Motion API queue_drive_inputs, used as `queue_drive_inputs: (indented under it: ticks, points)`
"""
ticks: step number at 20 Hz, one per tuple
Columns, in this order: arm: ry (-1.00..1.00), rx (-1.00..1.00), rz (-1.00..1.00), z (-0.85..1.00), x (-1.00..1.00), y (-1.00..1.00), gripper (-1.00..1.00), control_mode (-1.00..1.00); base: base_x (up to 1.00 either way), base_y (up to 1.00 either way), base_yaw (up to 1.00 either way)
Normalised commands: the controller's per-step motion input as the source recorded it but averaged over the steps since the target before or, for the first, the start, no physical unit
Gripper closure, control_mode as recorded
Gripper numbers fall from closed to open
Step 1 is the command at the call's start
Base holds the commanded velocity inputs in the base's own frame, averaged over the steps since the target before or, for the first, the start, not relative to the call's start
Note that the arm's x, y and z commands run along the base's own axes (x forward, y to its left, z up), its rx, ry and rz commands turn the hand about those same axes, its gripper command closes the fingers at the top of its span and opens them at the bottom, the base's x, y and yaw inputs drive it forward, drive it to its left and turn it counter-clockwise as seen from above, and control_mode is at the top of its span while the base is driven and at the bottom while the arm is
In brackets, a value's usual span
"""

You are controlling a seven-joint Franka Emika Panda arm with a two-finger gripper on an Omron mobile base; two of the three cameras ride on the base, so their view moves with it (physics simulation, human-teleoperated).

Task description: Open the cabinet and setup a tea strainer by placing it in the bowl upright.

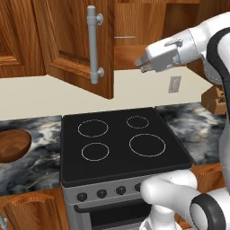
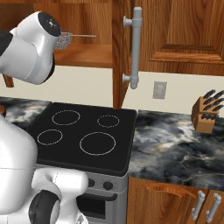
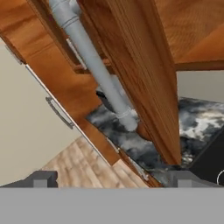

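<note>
The cabinet's left door stands swung open, its grey bar handle facing out; the right door is open too. On the open shelf lies the tea strainer, its thin handle pointing right. My gripper hovers open and empty just right of the open left door, level with the shelf's front edge. In the hand view the fingertips stand wide apart, facing the door's edge and its handle. The wooden bowl sits on the counter left of the stove.
A black four-ring stove lies below the cabinet. A knife block stands on the marble counter to the right, past a wall outlet. The open left door juts out over the stove's back left.
</note>
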Motion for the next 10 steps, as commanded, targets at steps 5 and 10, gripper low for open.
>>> queue_drive_inputs:
  ticks: [5,10]
  points:
    - [-0.04,-0.04,0.00,-0.02,0.53,0.03,-1.00,-1.00,0.00,0.00,0.00]
    - [0.00,0.00,0.00,0.00,0.45,0.25,-1.00,-1.00,0.00,0.00,0.00]
